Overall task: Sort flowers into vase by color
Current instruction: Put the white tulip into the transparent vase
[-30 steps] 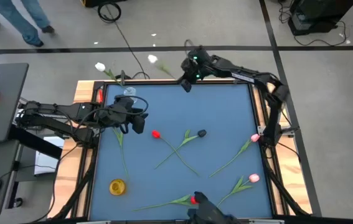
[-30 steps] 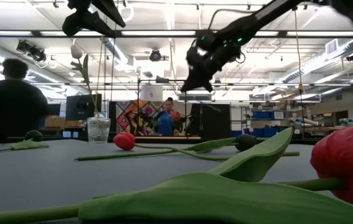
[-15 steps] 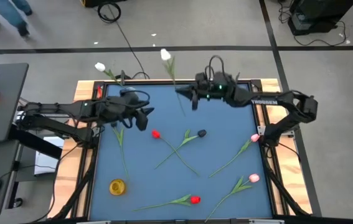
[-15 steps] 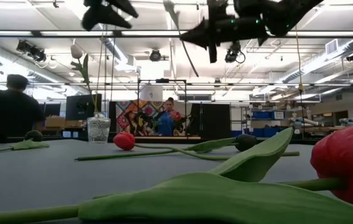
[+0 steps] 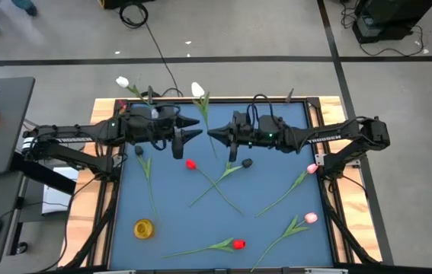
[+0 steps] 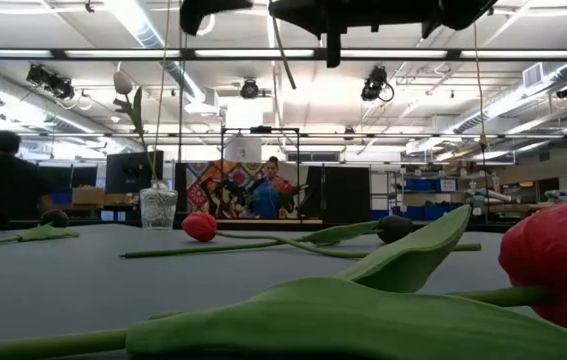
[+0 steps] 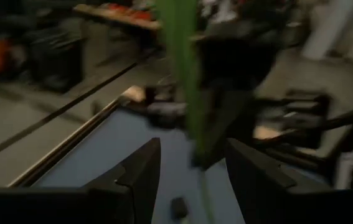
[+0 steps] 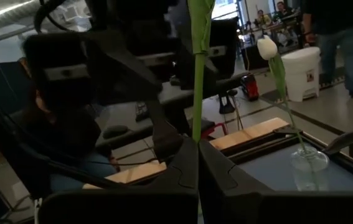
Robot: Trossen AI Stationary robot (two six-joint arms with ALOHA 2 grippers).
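My right gripper (image 5: 214,135) is high over the middle of the table's far half, shut on a white tulip (image 5: 198,90). My left gripper (image 5: 197,129) faces it from the left and is open; in the left wrist view its fingers (image 7: 145,163) stand on either side of the blurred green stem (image 7: 185,74), and I cannot tell if they touch. A clear glass vase (image 5: 157,113) at the far left corner holds one white tulip (image 5: 122,81) by its stem. Red (image 5: 190,164), black (image 5: 246,163) and pink (image 5: 312,169) tulips lie flat on the blue mat. My right gripper pinches the white tulip's stem (image 8: 196,134) between its two shut fingers, on the stem's lower part. The fingers come level from the table's right and lie across the stem. The tulip is lifted clear and stands nearly upright, head above the fingers.
More tulips lie near the front: a pink one (image 5: 310,218) and a red one (image 5: 238,244), with a black one (image 5: 139,151) farther back on the left. A small yellow vessel (image 5: 144,227) stands at the near left. A person (image 6: 3,175) is in the room behind.
My right gripper has carried the white tulip from the table's far edge toward the near side and a little left, turning level, and the tulip now stands more upright. My left gripper has risen and moved right toward the stem.
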